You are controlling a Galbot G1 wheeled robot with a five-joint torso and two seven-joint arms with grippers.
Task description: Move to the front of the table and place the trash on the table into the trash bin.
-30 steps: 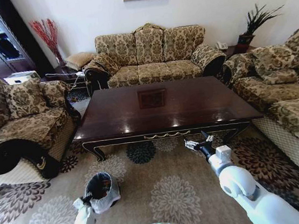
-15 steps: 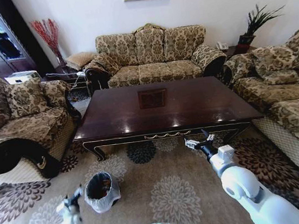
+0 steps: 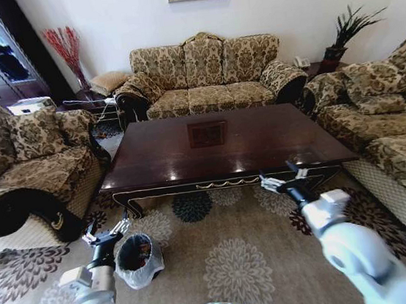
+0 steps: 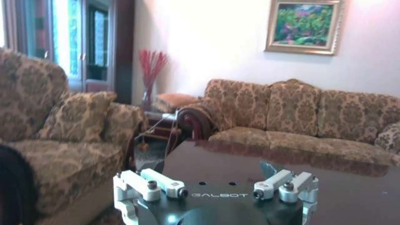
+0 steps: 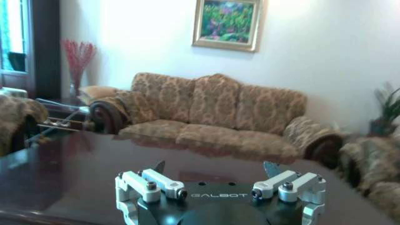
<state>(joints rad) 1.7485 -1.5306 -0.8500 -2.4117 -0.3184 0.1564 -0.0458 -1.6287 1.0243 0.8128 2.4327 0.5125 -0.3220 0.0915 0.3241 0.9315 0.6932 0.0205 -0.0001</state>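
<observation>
The table (image 3: 154,174) is glossy dark brown wood and stands across the middle of the head view, with its gold-trimmed front edge facing me. The trash is in view inside the bin; the tabletop reflects light around a square patch (image 3: 207,133). The trash bin (image 3: 137,258), black with a white bag liner, sits on the rug in front of the table's left corner. My left gripper (image 3: 106,229) is open just left of the bin's rim, raised above the rug. My right gripper (image 3: 283,178) is open in front of the table's front edge, right of centre. Both wrist views look over open fingers (image 4: 164,183) (image 5: 164,183) toward the tabletop (image 4: 250,164) (image 5: 75,159).
A patterned sofa (image 3: 207,77) stands behind the table, an armchair (image 3: 27,166) to its left and another sofa (image 3: 389,129) to its right. Patterned rug (image 3: 231,260) lies open between me and the table.
My left arm drew back from the bin's rim, then rose, and its gripper now points toward the table. My right gripper shifted slightly right and up. The bin and table stayed put.
</observation>
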